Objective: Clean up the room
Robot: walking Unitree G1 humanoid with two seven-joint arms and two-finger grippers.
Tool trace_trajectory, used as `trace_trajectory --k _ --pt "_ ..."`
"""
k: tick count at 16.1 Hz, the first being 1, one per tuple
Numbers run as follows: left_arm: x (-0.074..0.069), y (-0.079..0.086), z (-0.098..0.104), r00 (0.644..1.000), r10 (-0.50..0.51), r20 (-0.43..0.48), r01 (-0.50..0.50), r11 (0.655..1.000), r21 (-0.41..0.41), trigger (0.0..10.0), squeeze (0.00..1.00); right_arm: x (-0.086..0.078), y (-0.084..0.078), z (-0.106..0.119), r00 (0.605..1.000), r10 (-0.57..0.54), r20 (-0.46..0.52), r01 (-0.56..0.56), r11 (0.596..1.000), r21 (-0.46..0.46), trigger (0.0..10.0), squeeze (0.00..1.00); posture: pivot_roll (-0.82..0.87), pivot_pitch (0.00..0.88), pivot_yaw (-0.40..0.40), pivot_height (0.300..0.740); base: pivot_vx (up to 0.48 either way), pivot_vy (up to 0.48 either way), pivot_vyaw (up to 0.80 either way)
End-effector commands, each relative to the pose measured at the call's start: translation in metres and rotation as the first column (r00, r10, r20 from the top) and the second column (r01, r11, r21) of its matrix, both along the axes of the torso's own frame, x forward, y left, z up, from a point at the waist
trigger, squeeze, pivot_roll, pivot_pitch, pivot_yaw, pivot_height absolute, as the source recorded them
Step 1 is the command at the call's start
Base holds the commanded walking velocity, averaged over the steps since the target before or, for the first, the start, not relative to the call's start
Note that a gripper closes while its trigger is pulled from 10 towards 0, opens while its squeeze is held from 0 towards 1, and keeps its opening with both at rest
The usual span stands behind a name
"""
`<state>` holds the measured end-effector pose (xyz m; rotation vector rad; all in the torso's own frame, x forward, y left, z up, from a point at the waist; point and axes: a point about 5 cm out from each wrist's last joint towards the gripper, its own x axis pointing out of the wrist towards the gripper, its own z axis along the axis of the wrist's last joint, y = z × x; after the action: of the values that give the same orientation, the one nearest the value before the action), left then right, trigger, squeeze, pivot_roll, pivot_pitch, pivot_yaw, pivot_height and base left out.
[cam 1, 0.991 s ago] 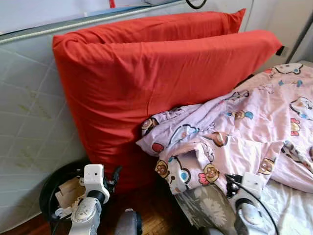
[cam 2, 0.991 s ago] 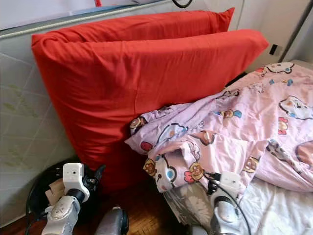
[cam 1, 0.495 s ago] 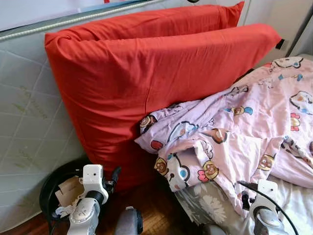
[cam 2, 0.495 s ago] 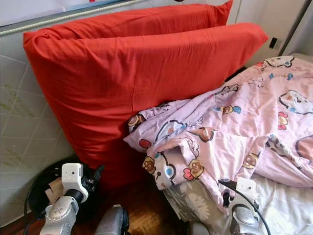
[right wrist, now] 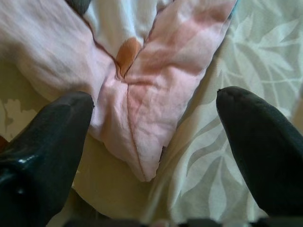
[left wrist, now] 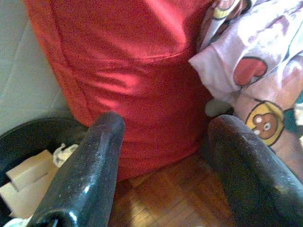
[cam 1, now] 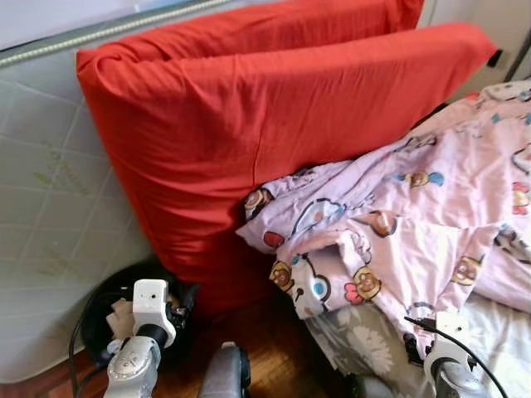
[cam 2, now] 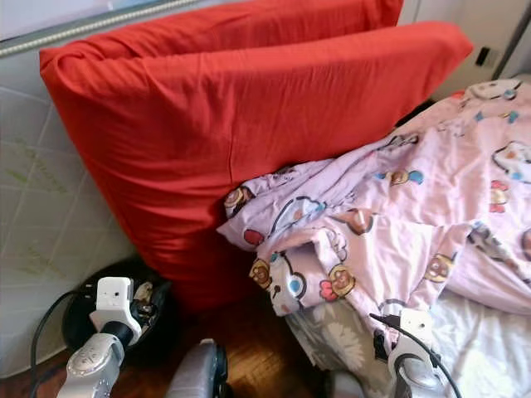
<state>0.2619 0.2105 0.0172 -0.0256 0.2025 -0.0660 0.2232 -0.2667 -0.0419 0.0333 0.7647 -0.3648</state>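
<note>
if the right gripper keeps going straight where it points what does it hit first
Most likely the pink cartoon blanket's hanging corner, centred between the open right gripper's fingers, with the leaf-print sheet just behind; depth is unclear.

**Surroundings beside the bed**

A quilted pale mattress (cam 1: 50, 207) stands upright along the left, its top edge trimmed with light piping. At its foot, on a dark parquet wood floor (cam 1: 274, 348), sits a round black bin (cam 2: 79, 319) holding pieces of cardboard (left wrist: 21, 182) and crumpled paper. A black cable (cam 2: 40, 332) loops beside the bin. Toward the upper right, a white wall (cam 1: 465, 8) carries a small dark fitting (cam 2: 483, 56), too small to identify.
</note>
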Motion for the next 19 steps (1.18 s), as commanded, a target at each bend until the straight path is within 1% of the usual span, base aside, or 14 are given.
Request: trace_trajectory --k 1,3,7,8,9,10,15,19 --pt "-0.001 0.008 0.001 1.0 0.01 -0.011 -0.01 1.0 0.017 10.0 0.0 -0.004 0.001 -0.003 1.0 -0.015 -0.013 0.016 1.0 0.013 10.0 0.0 0.15 0.139 0.115 0.621 0.0 0.0 0.0" --pt "0.0 0.004 0.004 1.0 -0.015 -0.008 0.016 1.0 0.021 10.0 0.0 -0.002 0.005 -0.003 1.0 -0.006 0.0 0.006 1.0 0.024 10.0 0.0 0.16 0.156 0.13 0.621 0.0 0.0 0.0" --pt "-0.002 0.004 0.005 1.0 -0.027 -0.013 0.028 0.999 0.027 10.0 0.0 0.005 0.006 0.001 0.999 -0.016 0.03 0.015 1.0 0.021 10.0 0.0 0.16 0.172 0.14 0.621 0.0 0.0 0.0" --pt "-0.004 0.004 0.004 0.999 -0.028 -0.019 0.029 0.999 0.028 10.0 0.0 0.009 0.009 0.003 0.999 0.002 0.055 -0.004 1.0 0.03 9.3 0.0 0.16 0.172 0.141 0.621 0.0 0.0 0.0" --pt "-0.004 0.004 0.004 0.999 -0.028 -0.02 0.029 0.999 0.028 10.0 0.0 0.011 0.01 0.005 0.997 0.009 0.07 -0.011 0.999 0.034 4.4 0.0 0.17 0.17 0.141 0.621 0.0 0.0 0.0" --pt "-0.004 0.004 0.004 0.999 -0.028 -0.023 0.029 0.999 0.028 10.0 0.0 0.014 0.011 0.006 0.996 0.018 0.083 -0.021 0.999 0.041 0.0 0.0 0.16 0.167 0.139 0.621 0.0 0.0 0.0" --pt "-0.002 0.002 0.004 0.999 -0.021 -0.027 0.022 0.999 0.024 10.0 0.0 0.017 0.021 0.006 0.994 0.056 0.092 -0.062 0.996 0.06 0.0 0.0 0.16 0.156 0.132 0.621 0.0 0.0 0.0" --pt "-0.001 0.001 0.004 1.0 -0.017 -0.024 0.018 1.0 0.019 10.0 0.0 0.014 0.024 0.002 0.995 0.069 0.066 -0.073 0.996 0.057 0.0 0.0 0.16 0.151 0.125 0.621 0.0 0.0 0.0"
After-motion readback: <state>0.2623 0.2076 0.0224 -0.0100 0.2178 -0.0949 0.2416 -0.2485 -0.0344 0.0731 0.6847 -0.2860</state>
